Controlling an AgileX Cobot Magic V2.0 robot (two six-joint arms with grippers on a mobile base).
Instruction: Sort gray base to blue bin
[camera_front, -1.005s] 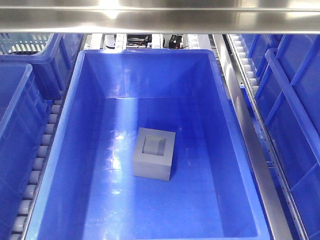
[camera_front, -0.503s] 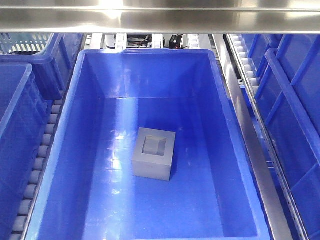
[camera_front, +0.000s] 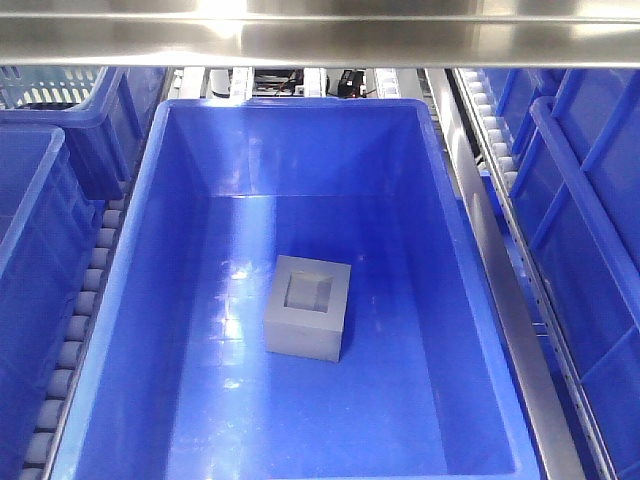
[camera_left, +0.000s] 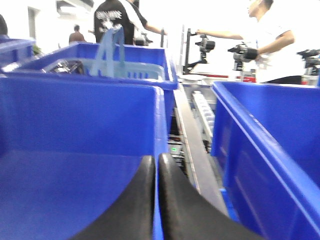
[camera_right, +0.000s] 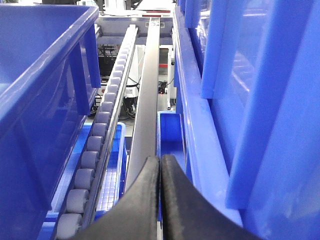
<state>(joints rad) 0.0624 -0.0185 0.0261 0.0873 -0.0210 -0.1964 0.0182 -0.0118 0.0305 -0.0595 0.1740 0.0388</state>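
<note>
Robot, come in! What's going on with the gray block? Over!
Both grippers, left and right, shut, empty. Gray base sits in blue bin, recess up. Nothing blocking.

Camera positions: one overhead front view, two low wrist views.

Front view: high, tilted steeply down into the blue bin (camera_front: 150, 300), the gray base (camera_front: 308, 307) on its floor, with roller tracks (camera_front: 85, 310) either side. Left wrist view: low, level, looking past its closed left hand (camera_left: 156, 172) along bin walls toward people (camera_left: 265, 40) behind. Right wrist view: low, close, looking past the closed right hand (camera_right: 160, 172) down a roller track (camera_right: 102, 130) between bins; rollers and blue bins are common to front and right views.
</note>
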